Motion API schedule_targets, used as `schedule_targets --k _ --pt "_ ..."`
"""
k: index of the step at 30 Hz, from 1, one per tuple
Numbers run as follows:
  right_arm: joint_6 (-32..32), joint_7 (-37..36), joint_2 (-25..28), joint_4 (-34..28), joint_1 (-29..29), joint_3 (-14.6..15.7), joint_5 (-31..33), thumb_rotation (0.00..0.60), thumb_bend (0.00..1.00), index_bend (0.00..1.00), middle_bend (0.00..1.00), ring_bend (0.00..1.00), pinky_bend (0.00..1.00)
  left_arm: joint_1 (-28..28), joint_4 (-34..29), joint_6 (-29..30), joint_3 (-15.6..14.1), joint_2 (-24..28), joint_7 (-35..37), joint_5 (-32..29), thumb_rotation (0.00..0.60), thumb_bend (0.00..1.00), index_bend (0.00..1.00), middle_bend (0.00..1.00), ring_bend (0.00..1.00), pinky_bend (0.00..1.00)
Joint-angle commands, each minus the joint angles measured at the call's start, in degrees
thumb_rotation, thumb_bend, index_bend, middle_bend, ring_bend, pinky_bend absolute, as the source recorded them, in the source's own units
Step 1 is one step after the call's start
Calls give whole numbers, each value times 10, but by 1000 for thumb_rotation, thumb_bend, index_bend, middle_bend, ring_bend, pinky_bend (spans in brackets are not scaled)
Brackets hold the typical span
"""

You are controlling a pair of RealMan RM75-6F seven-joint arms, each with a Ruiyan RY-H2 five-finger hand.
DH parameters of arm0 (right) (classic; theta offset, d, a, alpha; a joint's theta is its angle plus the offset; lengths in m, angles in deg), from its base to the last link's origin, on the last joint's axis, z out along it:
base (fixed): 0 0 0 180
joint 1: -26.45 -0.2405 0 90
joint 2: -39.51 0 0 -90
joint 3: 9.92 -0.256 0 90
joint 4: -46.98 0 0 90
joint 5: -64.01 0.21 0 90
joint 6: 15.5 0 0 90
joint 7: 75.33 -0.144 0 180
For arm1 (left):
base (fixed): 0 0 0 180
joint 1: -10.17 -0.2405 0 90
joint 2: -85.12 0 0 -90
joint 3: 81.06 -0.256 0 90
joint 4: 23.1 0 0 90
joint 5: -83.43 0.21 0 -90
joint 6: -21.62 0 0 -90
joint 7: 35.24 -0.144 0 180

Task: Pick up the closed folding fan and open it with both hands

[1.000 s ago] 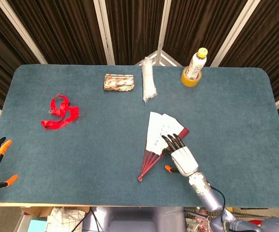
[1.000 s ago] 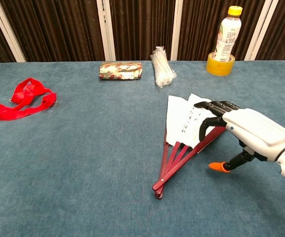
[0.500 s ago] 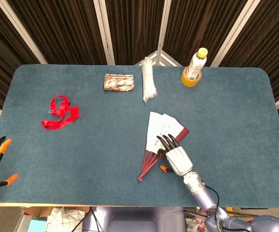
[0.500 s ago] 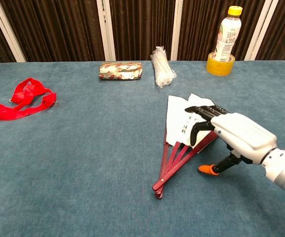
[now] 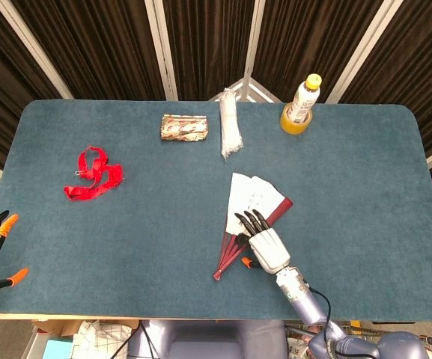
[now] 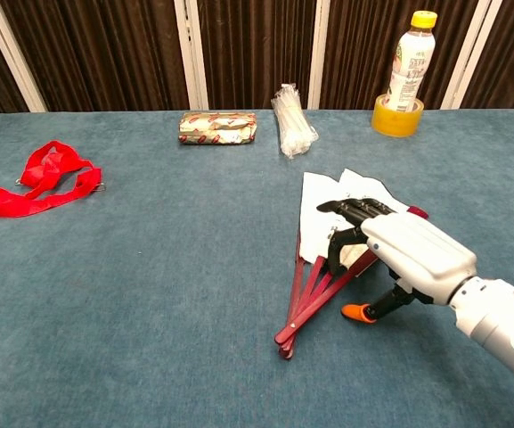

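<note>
Fingers of right hand curled, apart, over the half-open fan, thumb beside its ribs.

No text can be read in either view. The white paper of the folding fan, lying partly spread at centre right of the desk, carries small dark marks, too small to make out. The bottle at upper right has a green and white label, its print blurred. The wrapped packet at upper centre shows a red and gold pattern with no legible lettering.
</note>
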Motion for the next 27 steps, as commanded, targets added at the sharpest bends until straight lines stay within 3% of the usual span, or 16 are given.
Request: schedule_targets --k 1,7,14,21,27 --pt "2 -2 -3 3 0 1 3 600 294 596 136 0 0 0 0 -1 0 0 0 -1 600 0 0 0 0 0" --pt "-2 -6 -1 3 0 5 4 600 360 658 163 0 0 0 -2 -2 -1 1 0 -2 600 0 0 0 0 0" --pt "-19 9 32 -48 -12 -6 -4 600 394 673 170 0 0 0 -5 -2 -1 2 -2 -2 600 0 0 0 0 0" --pt "-23 59 107 -173 -32 -46 4 600 396 673 170 0 0 -1 -8 0 -2 3 -5 0 600 0 0 0 0 0" --pt "3 119 172 -319 -40 -103 65 600 395 684 173 0 0 -2 -6 12 -2 2 -10 11 600 0 0 0 0 0"
